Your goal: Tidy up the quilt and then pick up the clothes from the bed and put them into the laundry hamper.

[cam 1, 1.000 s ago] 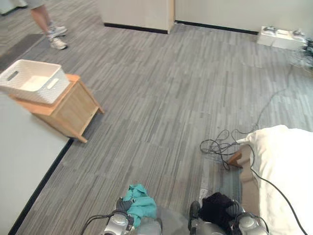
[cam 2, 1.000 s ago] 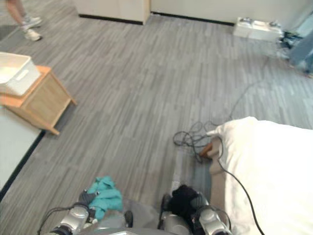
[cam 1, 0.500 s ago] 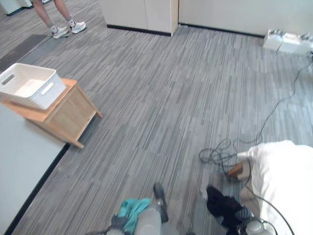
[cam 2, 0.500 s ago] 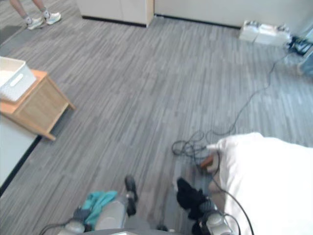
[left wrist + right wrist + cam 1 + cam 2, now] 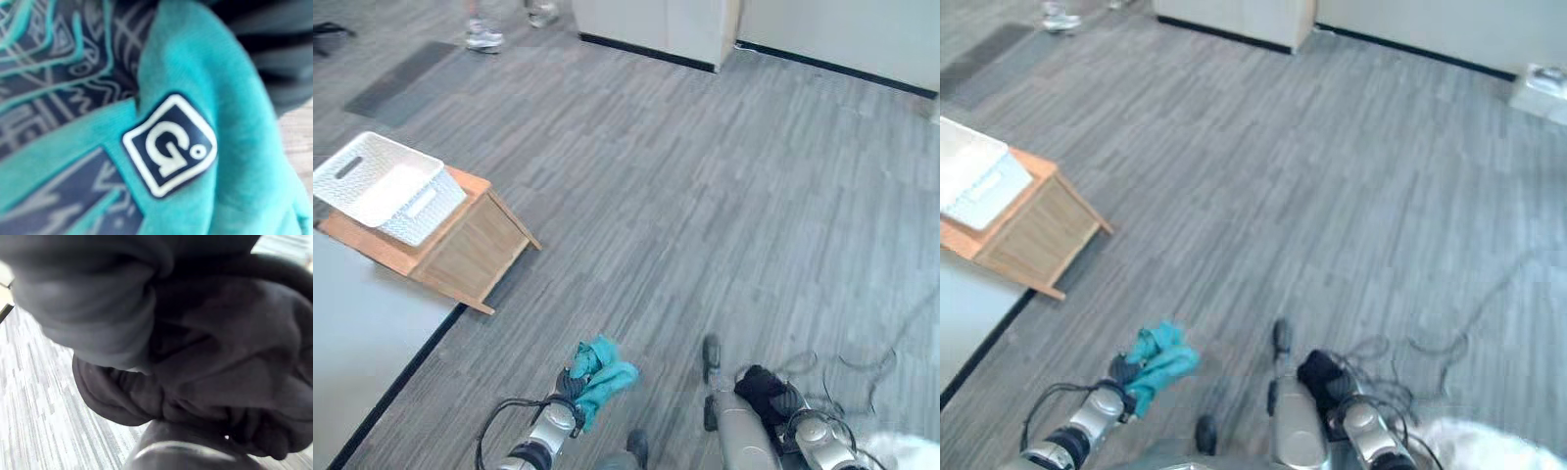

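A teal garment [image 5: 604, 376] is bunched in my left hand [image 5: 570, 384] low in the eye views, and its cloth with a dark patch [image 5: 168, 144] shows close up in the left wrist view. A black garment [image 5: 765, 386] is bunched in my right hand [image 5: 790, 403] to the right of it, its folds [image 5: 195, 362] close to the wrist camera. Both garments are carried above the grey floor. The white laundry hamper [image 5: 382, 186] sits on a wooden stand [image 5: 470, 250] far to the left. A corner of the white quilt [image 5: 1479, 446] shows at the lower right.
A pale wall with a black edge [image 5: 362, 333] stands behind the stand. Cables [image 5: 847, 364] loop on the floor near the quilt. A person's shoes [image 5: 484, 37] and a dark mat [image 5: 406, 83] are at the far left, a cabinet [image 5: 656, 20] at the back.
The camera has swung left: the bed has slid almost out at the lower right. Both hands hold their garments as before.
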Robot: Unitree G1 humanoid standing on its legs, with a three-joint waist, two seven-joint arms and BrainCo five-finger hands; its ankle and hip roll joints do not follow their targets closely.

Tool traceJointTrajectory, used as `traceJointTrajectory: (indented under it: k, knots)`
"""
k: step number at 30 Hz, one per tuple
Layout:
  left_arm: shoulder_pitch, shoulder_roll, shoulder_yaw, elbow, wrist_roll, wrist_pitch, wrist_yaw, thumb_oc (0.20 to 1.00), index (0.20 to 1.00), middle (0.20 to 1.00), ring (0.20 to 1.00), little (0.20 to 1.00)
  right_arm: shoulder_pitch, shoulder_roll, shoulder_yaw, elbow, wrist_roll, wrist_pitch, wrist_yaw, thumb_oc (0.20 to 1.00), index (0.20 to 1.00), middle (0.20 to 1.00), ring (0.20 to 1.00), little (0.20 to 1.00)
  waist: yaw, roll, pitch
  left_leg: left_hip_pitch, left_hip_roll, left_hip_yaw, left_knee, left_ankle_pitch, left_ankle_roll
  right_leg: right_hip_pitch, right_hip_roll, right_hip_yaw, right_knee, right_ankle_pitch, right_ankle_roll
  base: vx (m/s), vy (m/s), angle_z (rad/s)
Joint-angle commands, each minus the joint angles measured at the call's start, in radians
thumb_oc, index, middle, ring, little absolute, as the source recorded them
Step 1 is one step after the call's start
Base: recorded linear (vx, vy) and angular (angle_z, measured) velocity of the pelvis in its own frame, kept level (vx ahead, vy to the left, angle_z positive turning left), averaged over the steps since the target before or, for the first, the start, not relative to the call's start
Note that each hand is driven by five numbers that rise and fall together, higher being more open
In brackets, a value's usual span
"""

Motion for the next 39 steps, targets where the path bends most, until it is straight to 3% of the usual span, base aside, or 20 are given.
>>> traceJointTrajectory:
  k: [1, 2, 6, 8, 11, 12, 13, 14, 16, 17, 18, 19, 21, 23, 25, 29, 31, 33, 36, 39]
  knots:
    - [-0.035, -0.001, -0.002, 0.037, 0.056, -0.020, 0.017, 0.200, 0.200, 0.200, 0.200, 0.200, -0.065, -0.030, 0.005, -0.010, 0.000, -0.032, 0.005, 0.200, 0.200, 0.200, 0.200, 0.200, -0.011, 0.023, -0.012, -0.023, 0.007, 0.086, 0.230, 0.064, -0.078, 0.214, 0.023, 0.021, 0.009, 0.123, 0.027, 0.89, -0.366, 0.67]
    - [-0.023, -0.006, 0.007, 0.037, 0.030, -0.016, 0.014, 0.200, 0.200, 0.200, 0.200, 0.200, -0.092, -0.049, 0.019, 0.011, -0.006, -0.032, 0.006, 0.200, 0.200, 0.200, 0.200, 0.200, 0.010, 0.026, 0.009, -0.163, 0.055, 0.070, 0.614, 0.193, -0.112, 0.281, 0.025, -0.021, 0.004, 0.100, -0.036, 0.41, -0.240, 0.75]
    - [-0.017, -0.001, 0.002, 0.027, 0.015, -0.011, 0.027, 0.200, 0.200, 0.200, 0.200, 0.200, -0.120, -0.062, 0.024, 0.017, 0.003, -0.025, -0.008, 0.200, 0.200, 0.200, 0.200, 0.200, 0.059, -0.012, 0.043, -0.377, 0.107, 0.118, 0.917, 0.215, -0.104, 0.402, 0.020, -0.085, -0.055, 0.046, -0.088, 0.37, -0.233, 0.53]
    - [-0.009, -0.010, 0.011, 0.041, 0.018, -0.011, 0.033, 0.200, 0.200, 0.200, 0.200, 0.200, -0.127, -0.050, 0.025, 0.033, 0.010, -0.021, -0.006, 0.200, 0.200, 0.200, 0.200, 0.200, 0.092, -0.015, 0.035, -0.431, 0.152, 0.228, 0.798, 0.190, -0.110, 0.502, 0.020, -0.126, -0.112, 0.009, -0.080, 0.59, -0.029, -0.09]
    - [0.034, -0.030, 0.031, 0.062, 0.018, -0.014, 0.024, 0.200, 0.200, 0.200, 0.200, 0.200, -0.102, -0.026, 0.030, 0.064, -0.014, -0.022, -0.004, 0.200, 0.200, 0.200, 0.200, 0.200, 0.121, -0.011, -0.003, -0.438, 0.125, 0.368, 0.453, 0.189, -0.101, 0.589, 0.013, -0.160, -0.150, -0.026, -0.045, 0.66, 0.178, 0.22]
    - [0.057, -0.044, 0.047, 0.083, 0.028, -0.008, 0.022, 0.200, 0.200, 0.200, 0.200, 0.200, -0.097, -0.011, 0.026, 0.079, -0.028, -0.025, -0.015, 0.200, 0.200, 0.200, 0.200, 0.200, 0.120, 0.004, -0.023, -0.442, 0.180, 0.544, 0.290, 0.239, -0.138, 0.654, 0.037, -0.214, -0.146, -0.073, -0.032, 0.64, 0.167, 0.34]
    - [0.059, -0.045, 0.046, 0.082, 0.028, -0.007, 0.022, 0.200, 0.200, 0.200, 0.200, 0.200, -0.095, -0.010, 0.026, 0.080, -0.029, -0.025, -0.016, 0.200, 0.200, 0.200, 0.200, 0.200, 0.121, 0.000, -0.023, -0.429, 0.169, 0.550, 0.270, 0.245, -0.139, 0.657, 0.030, -0.212, -0.143, -0.076, -0.030, 0.89, 0.227, 0.62]
    - [0.081, -0.057, 0.060, 0.101, 0.039, 0.016, 0.008, 0.200, 0.200, 0.200, 0.200, 0.200, -0.101, 0.006, 0.040, 0.084, -0.056, -0.018, -0.008, 0.200, 0.200, 0.200, 0.200, 0.200, 0.125, 0.001, -0.046, -0.383, 0.207, 0.691, 0.179, 0.283, -0.133, 0.686, 0.048, -0.271, -0.106, -0.091, -0.016, 0.46, 0.124, 0.67]
    - [0.090, -0.055, 0.064, 0.105, 0.037, 0.019, 0.011, 0.200, 0.200, 0.200, 0.200, 0.200, -0.095, 0.014, 0.041, 0.086, -0.060, -0.019, -0.005, 0.200, 0.200, 0.200, 0.200, 0.200, 0.129, -0.005, -0.051, -0.368, 0.179, 0.674, 0.174, 0.271, -0.113, 0.685, 0.034, -0.273, -0.077, -0.090, -0.006, 0.57, 0.208, 0.44]
    - [0.092, -0.055, 0.066, 0.132, 0.036, 0.020, 0.004, 0.200, 0.200, 0.200, 0.200, 0.200, -0.091, 0.022, 0.034, 0.102, -0.058, -0.026, -0.005, 0.200, 0.200, 0.200, 0.200, 0.200, 0.151, -0.030, -0.058, -0.356, 0.104, 0.603, 0.165, 0.230, -0.061, 0.645, -0.014, -0.280, 0.132, -0.003, 0.042, 0.54, 0.252, 0.23]
    - [0.091, -0.054, 0.066, 0.133, 0.035, 0.019, 0.004, 0.200, 0.200, 0.200, 0.200, 0.200, -0.092, 0.023, 0.033, 0.103, -0.058, -0.027, -0.006, 0.200, 0.200, 0.200, 0.200, 0.200, 0.149, -0.033, -0.059, -0.358, 0.097, 0.602, 0.163, 0.227, -0.056, 0.638, -0.022, -0.281, 0.147, -0.009, 0.048, 0.60, 0.315, 0.29]
    - [0.095, -0.055, 0.063, 0.160, 0.062, 0.023, -0.010, 0.200, 0.200, 0.200, 0.200, 0.200, -0.092, 0.028, 0.019, 0.123, -0.056, -0.019, -0.003, 0.200, 0.200, 0.200, 0.200, 0.200, 0.149, -0.046, -0.054, -0.338, 0.072, 0.606, 0.160, 0.201, -0.030, 0.620, -0.051, -0.279, 0.282, 0.083, 0.106, 0.37, 0.279, 0.82]
    - [0.086, -0.046, 0.055, 0.162, 0.073, 0.024, -0.003, 0.200, 0.200, 0.200, 0.200, 0.200, -0.085, 0.026, 0.006, 0.113, -0.055, -0.021, -0.010, 0.200, 0.200, 0.200, 0.200, 0.200, 0.121, -0.035, -0.036, -0.271, 0.023, 0.558, 0.116, 0.163, 0.014, 0.502, -0.114, -0.228, 0.562, 0.184, 0.119, 0.52, 0.338, 1.39]
    - [0.063, -0.034, 0.045, 0.162, 0.078, 0.021, 0.014, 0.200, 0.200, 0.200, 0.200, 0.200, -0.093, 0.019, -0.009, 0.124, -0.041, -0.022, -0.016, 0.200, 0.200, 0.200, 0.200, 0.200, 0.088, -0.011, -0.015, -0.211, 0.014, 0.463, 0.059, 0.160, 0.023, 0.357, -0.075, -0.139, 0.688, 0.127, 0.097, 0.49, 0.124, 1.34]
    - [0.016, -0.017, 0.015, 0.133, 0.091, 0.014, 0.022, 0.200, 0.200, 0.200, 0.200, 0.200, -0.086, -0.005, -0.023, 0.126, -0.007, -0.026, -0.023, 0.200, 0.200, 0.200, 0.200, 0.200, 0.035, 0.014, -0.002, -0.149, 0.025, 0.324, 0.016, 0.173, -0.003, 0.212, 0.025, -0.076, 0.507, 0.050, 0.037, 0.66, -0.113, 2.62]
    - [-0.018, -0.004, -0.006, 0.108, 0.105, -0.007, 0.030, 0.200, 0.200, 0.200, 0.200, 0.200, -0.046, -0.022, -0.052, 0.161, 0.012, -0.015, -0.024, 0.200, 0.200, 0.200, 0.200, 0.200, -0.011, -0.010, -0.015, -0.074, 0.021, 0.162, 0.016, 0.098, -0.053, 0.207, -0.036, 0.060, -0.017, 0.097, 0.035, 0.74, -0.265, 1.80]
    - [-0.003, 0.001, 0.002, 0.125, 0.119, -0.015, 0.032, 0.200, 0.200, 0.200, 0.200, 0.200, -0.030, -0.020, -0.046, 0.193, -0.014, -0.007, -0.007, 0.200, 0.200, 0.200, 0.200, 0.200, -0.006, -0.031, -0.023, -0.023, 0.041, 0.102, 0.088, 0.039, -0.078, 0.224, -0.053, 0.068, -0.029, 0.132, 0.061, 0.71, -0.334, 2.01]
    - [0.009, -0.002, 0.010, 0.128, 0.102, -0.015, 0.034, 0.200, 0.200, 0.200, 0.200, 0.200, -0.036, -0.022, -0.043, 0.199, -0.012, -0.009, -0.001, 0.200, 0.200, 0.200, 0.200, 0.200, -0.003, -0.031, -0.019, -0.044, 0.062, 0.092, 0.181, 0.055, -0.085, 0.239, -0.051, 0.056, -0.014, 0.128, 0.050, 0.41, -0.248, 1.14]
    - [0.049, -0.007, 0.051, 0.145, 0.059, -0.006, 0.042, 0.200, 0.200, 0.200, 0.200, 0.200, -0.060, -0.045, -0.020, 0.185, -0.027, -0.014, 0.008, 0.200, 0.200, 0.200, 0.200, 0.200, 0.041, -0.048, 0.020, -0.249, 0.138, 0.058, 0.657, 0.182, -0.088, 0.326, -0.026, -0.010, -0.002, 0.076, -0.037, 0.39, -0.400, 0.82]
    - [0.071, -0.001, 0.074, 0.140, 0.049, 0.002, 0.056, 0.200, 0.200, 0.200, 0.200, 0.200, -0.079, -0.064, -0.011, 0.190, -0.044, -0.012, 0.009, 0.200, 0.200, 0.200, 0.200, 0.200, 0.090, -0.075, 0.045, -0.418, 0.240, 0.209, 0.848, 0.171, -0.091, 0.452, -0.012, -0.120, -0.057, 0.019, -0.074, 0.37, -0.323, 0.67]
